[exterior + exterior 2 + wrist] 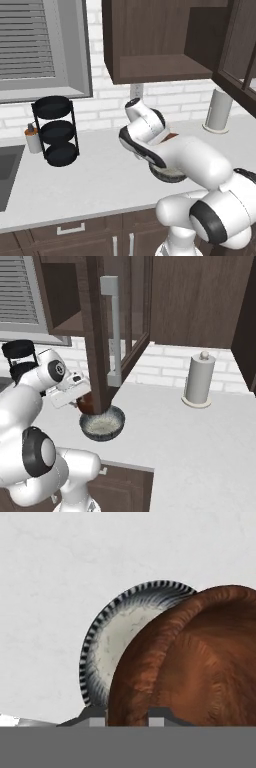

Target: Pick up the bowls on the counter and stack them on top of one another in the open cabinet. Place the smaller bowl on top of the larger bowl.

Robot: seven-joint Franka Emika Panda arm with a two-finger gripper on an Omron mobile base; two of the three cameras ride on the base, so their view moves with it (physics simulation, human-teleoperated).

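Your claw point(127, 714) sits at the rim of the brown bowl point(200, 662): in the hand view one dark tip is outside the rim, the other inside, so it's astride the wall. Whether it's actually clamped or just loose around it, you can't tell from these pics.

Brown bowl: small, round, glossy, reddish-brown w/ streaky wood-like grain inside and out. It looms big just past the tips in the hand view. In the right base view you see only a sliver of it point(86, 402), tucked by the hand and the door edge.

Grey bowl point(120, 637): wider, dark ribbed rim w/ fine radial stripes, pale speckled inside. It lies behind the brown bowl as your hand cam sees it, partly covered by it. In the right base view it point(102, 423) rests on the counter point(200, 441) just beside the brown one, toward the counter's front edge. In the left base view the arm hides most of it; a bit of rim point(167, 175) peeks out under the forearm.

Counter: flat, white-grey, stone-like.

Cabinet point(160, 40): dark brown wood, bare shelf, above the grey bowl. Its glass door point(120, 331) w/ a pale bar handle hangs open over that bowl.

Farther from the grey bowl: paper-towel roll point(200, 378) upright to the right; black three-tier rack point(56, 131) to the left.
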